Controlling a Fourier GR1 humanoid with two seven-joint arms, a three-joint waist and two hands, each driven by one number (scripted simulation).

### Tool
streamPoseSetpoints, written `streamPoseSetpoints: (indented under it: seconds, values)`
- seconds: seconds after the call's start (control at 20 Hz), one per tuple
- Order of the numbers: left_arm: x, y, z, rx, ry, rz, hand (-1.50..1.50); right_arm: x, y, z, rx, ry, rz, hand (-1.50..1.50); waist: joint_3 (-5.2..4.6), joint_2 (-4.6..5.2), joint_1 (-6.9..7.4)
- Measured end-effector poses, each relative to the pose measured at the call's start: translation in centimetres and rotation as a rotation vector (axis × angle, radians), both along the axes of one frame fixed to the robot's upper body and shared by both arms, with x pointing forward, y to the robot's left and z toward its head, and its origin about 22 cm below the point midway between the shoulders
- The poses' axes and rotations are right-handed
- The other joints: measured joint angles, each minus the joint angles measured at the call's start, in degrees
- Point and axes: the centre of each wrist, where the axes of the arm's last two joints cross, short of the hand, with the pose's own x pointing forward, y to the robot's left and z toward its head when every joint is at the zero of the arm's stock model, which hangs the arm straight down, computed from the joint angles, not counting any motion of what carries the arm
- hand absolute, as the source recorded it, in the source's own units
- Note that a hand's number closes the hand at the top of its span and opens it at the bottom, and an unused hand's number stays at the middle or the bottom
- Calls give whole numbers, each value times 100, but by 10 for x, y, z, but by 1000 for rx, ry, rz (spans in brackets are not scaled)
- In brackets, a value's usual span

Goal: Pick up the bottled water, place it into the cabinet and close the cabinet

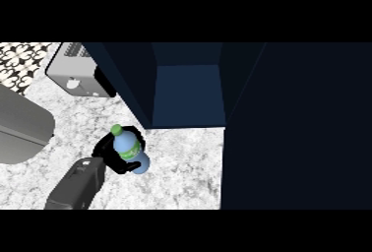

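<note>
A light blue water bottle (128,144) with a green cap and a green label band is tilted, cap pointing up-left, over the speckled counter (174,167). My left hand (107,154) is curled round its lower half, with the grey forearm coming in from the lower left. Just beyond the bottle, up and to the right, stands the dark blue cabinet (187,93), open, its inside showing nothing. Its open door (298,128) fills the right side of the view. My right hand does not show.
A silver toaster (73,74) stands at the back left beside the cabinet. A large grey rounded object (18,128) lies at the left edge. Patterned tiles (22,59) line the far left corner.
</note>
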Motion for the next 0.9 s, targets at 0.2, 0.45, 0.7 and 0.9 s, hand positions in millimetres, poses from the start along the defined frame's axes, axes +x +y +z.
streamPoseSetpoints:
  seconds: [0.2,0.45,0.7,0.9]
  values:
    - [-18,15,-11,-6,-32,191,150,-3,-1,-5,8,11,-15,-150,3,-20,73]
    - [-52,39,-27,-29,-72,510,150,-3,-5,-6,-1,12,-36,-150,10,-51,184]
    - [-70,42,-36,-76,-88,638,150,-3,-4,-7,-2,15,-26,-150,16,-63,174]
    - [-66,35,-31,-116,-90,648,150,-2,-6,-3,-8,13,-27,-150,18,-70,172]
